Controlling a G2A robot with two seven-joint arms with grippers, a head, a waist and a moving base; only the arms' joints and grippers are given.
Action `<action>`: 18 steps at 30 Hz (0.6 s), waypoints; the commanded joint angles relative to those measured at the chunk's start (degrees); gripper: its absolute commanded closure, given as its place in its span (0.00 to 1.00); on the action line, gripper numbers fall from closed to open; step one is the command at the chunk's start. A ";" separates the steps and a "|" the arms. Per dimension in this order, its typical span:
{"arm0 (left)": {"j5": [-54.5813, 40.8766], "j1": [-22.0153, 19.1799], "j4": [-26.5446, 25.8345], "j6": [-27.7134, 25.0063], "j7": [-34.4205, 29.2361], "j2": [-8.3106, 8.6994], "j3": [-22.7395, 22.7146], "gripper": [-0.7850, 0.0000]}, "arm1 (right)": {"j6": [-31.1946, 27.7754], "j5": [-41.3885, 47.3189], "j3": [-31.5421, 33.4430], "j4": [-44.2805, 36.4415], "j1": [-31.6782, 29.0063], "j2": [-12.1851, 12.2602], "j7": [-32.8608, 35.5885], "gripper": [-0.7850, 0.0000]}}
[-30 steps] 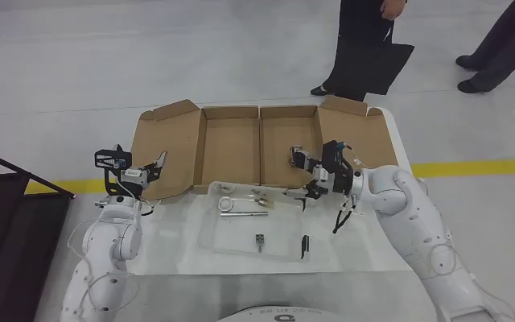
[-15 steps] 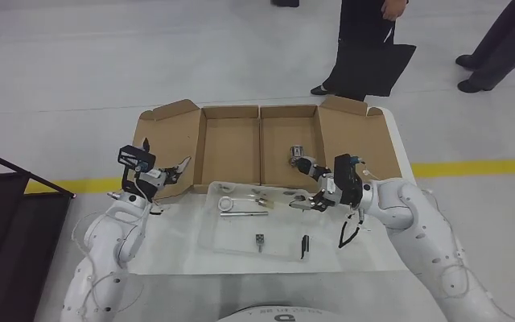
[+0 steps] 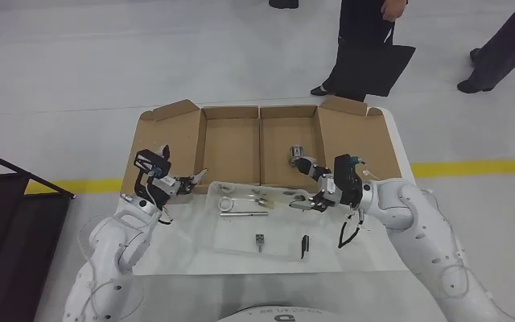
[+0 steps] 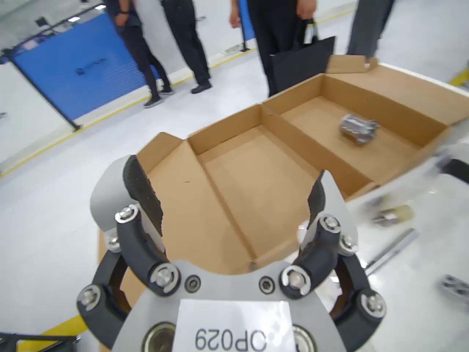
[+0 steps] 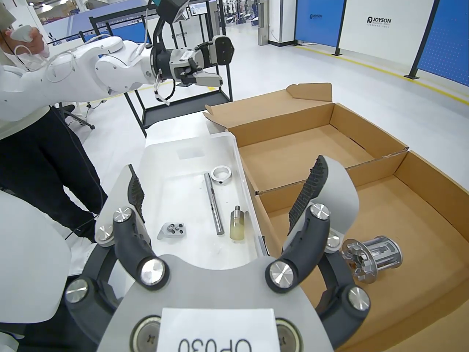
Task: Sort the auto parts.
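A clear plastic tray (image 3: 211, 233) holds a metal ring (image 3: 226, 191), a steel rod (image 3: 241, 212), a small pale bottle-like part (image 3: 265, 203), a grey bracket (image 3: 260, 239) and a slim black part (image 3: 305, 245). Behind it lies an open cardboard box (image 3: 260, 149) with two compartments; a ribbed metal hub (image 5: 373, 254) rests in the right one. My right gripper (image 5: 225, 181) hangs open and empty over the box's front wall beside the tray's right end. Over the box's left flap, my left gripper (image 3: 183, 163) is open and empty too.
The box's flaps (image 3: 165, 113) stand spread out at both ends. A dark rack (image 3: 16, 209) stands off the table's left side. Bare white tabletop (image 3: 354, 249) lies right of the tray.
My left arm has swung right, from beyond the box's left flap to a spot over it, nearer the tray. The right gripper shifted slightly toward the tray's right end, then held still.
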 commanded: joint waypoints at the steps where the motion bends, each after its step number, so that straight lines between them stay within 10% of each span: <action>1: -3.06 -0.63 -0.58 -4.87 -4.21 0.20 0.68 0.00 | 0.00 0.00 0.00 0.00 0.00 0.00 0.00 0.00; 10: -11.84 -2.23 -4.63 -16.35 -25.33 1.33 3.52 0.00 | 0.00 0.00 0.00 0.00 0.00 0.00 0.00 0.00; 18: -10.41 -3.45 -7.00 -20.20 -38.30 2.32 6.52 0.20 | 0.00 0.00 0.00 0.00 0.00 0.00 0.00 0.00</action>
